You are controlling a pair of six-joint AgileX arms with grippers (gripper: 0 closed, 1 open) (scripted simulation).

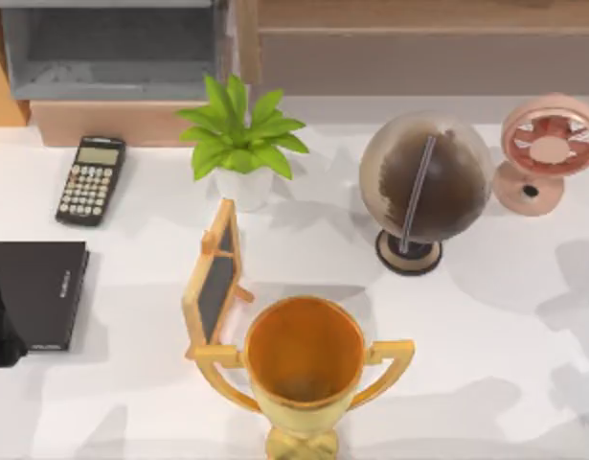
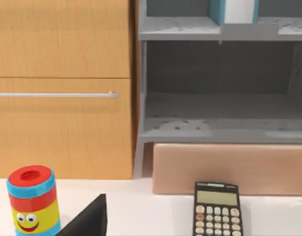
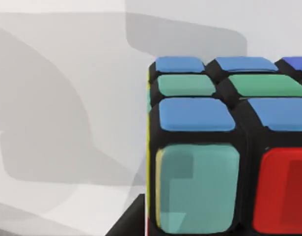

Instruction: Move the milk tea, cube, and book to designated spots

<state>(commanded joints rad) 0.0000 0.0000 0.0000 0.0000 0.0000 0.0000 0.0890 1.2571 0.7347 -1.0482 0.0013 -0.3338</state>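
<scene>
The milk tea (image 2: 32, 200), a cup with a red lid, blue and red bands and a yellow smiling face, stands on the white table before the wooden cabinet in the left wrist view. The teal-blue book (image 2: 234, 10) stands on the upper grey shelf, its white page edges facing out. In the right wrist view the cube (image 3: 224, 147) looms very close, with blue, green, teal and red stickers in a black frame. A dark part of my right gripper (image 3: 127, 222) sits just beside the cube's lower corner. My left arm (image 1: 1, 326) is a dark shape at the table's left edge.
A black book (image 1: 40, 292) lies at the left, with a calculator (image 1: 91, 179) behind it. A potted plant (image 1: 238, 144), small chalkboard easel (image 1: 215, 287), gold trophy (image 1: 304, 364), globe (image 1: 423, 187) and pink fan (image 1: 546, 149) stand across the table. Grey shelves (image 2: 219, 128) line the back.
</scene>
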